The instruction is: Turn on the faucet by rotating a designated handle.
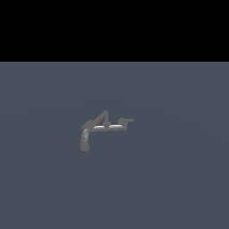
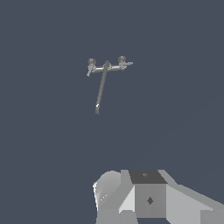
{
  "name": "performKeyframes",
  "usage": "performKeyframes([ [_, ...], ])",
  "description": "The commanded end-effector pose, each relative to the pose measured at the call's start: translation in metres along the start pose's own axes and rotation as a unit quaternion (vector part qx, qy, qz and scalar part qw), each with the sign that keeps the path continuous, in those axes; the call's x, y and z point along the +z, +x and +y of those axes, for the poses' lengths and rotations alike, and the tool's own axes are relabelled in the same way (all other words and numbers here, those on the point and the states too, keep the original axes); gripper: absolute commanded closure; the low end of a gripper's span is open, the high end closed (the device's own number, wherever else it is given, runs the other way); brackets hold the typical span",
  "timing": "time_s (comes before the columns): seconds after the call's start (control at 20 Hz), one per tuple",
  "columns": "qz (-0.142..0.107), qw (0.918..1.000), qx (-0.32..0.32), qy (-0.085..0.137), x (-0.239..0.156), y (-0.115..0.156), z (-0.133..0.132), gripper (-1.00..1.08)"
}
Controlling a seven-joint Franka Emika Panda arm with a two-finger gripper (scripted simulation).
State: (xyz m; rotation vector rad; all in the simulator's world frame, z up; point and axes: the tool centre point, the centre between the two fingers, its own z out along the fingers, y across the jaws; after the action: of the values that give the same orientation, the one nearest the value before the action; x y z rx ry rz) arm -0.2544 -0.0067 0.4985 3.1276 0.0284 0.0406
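Flat slate-blue floor, black band across the top of the exterior view. Hand (image 2: 151,199) only shows as a grey-white body in the wrist view, fingertips out of frame, so can't tell its opening. Well clear of it: faucet (image 1: 103,127) at exterior centre, handle (image 1: 127,120) sticking out toward the exterior view's right, peaked lever (image 1: 98,119) beside it.

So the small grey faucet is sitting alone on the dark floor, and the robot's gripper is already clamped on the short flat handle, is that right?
Not quite. The faucet does sit alone on the dark floor, but nothing is clamped on the short flat handle. The exterior view shows the handle free, with no arm near it, and in the wrist view the faucet lies well away from the arm's body.
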Motion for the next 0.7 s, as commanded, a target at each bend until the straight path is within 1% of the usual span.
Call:
performKeyframes([
  [0.0,0.0,1.0,0.0,0.0,0.0,0.0,0.0,1.08],
  [0.35,0.0,0.9999,0.015,0.0,0.009,0.005,-0.004,1.08],
  [0.65,-0.001,0.9987,0.051,0.0,0.03,0.019,-0.012,1.08],
])
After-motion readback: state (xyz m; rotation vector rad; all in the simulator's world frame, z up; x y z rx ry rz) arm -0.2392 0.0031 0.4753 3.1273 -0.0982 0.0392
